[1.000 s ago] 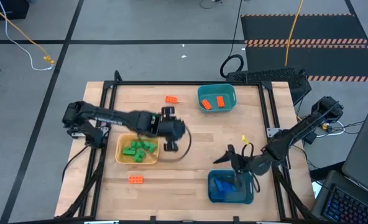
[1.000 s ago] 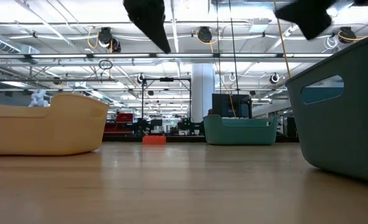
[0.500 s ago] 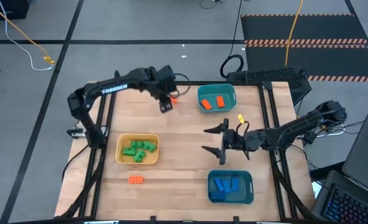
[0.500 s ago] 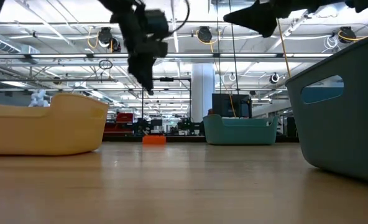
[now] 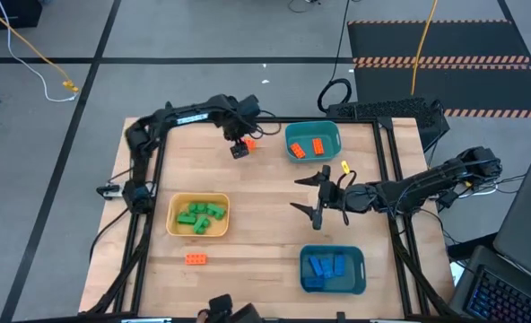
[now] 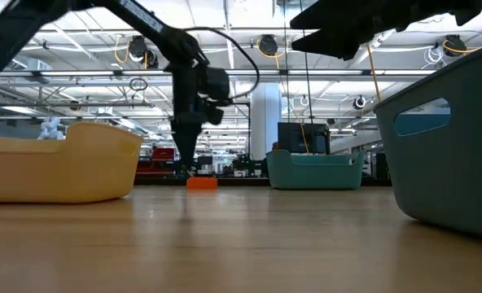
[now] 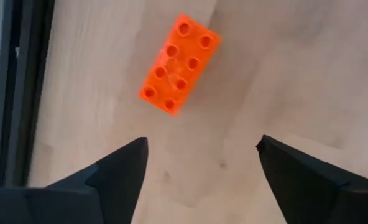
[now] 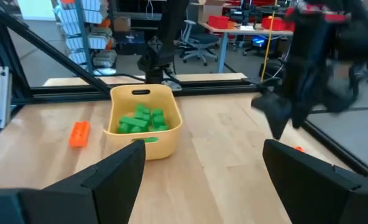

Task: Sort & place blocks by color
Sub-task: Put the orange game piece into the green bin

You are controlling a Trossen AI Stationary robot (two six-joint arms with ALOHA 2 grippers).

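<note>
My left gripper (image 7: 202, 158) is open and points down over an orange block (image 7: 179, 64) that lies flat on the wood near the table's far edge (image 5: 248, 142); the fingers stand apart just short of it. In the low view the left gripper (image 6: 186, 167) hangs right beside that block (image 6: 201, 183). My right gripper (image 5: 310, 195) is open and empty, held above the table's middle. A second orange block (image 5: 195, 259) lies near the front edge. Green blocks (image 5: 199, 215) lie in the yellow tray (image 5: 172, 208), orange ones (image 5: 309, 147) in the far teal tray (image 5: 331, 133), and blue ones (image 5: 325, 266) in the near tray (image 5: 360, 272).
The table's black frame rails run along its left and right sides (image 5: 149, 170). Bare wood lies between the trays in the table's middle (image 5: 256, 206). In the right wrist view the yellow tray (image 8: 145, 143) and the loose orange block (image 8: 79, 134) are ahead of me, with the left arm (image 8: 308, 81) off to one side.
My left gripper has swung from above the table's middle toward the table's far edge and come down beside the far orange block. My right gripper has risen a little from above the near blue tray and moved toward the table's middle, tipping level.
</note>
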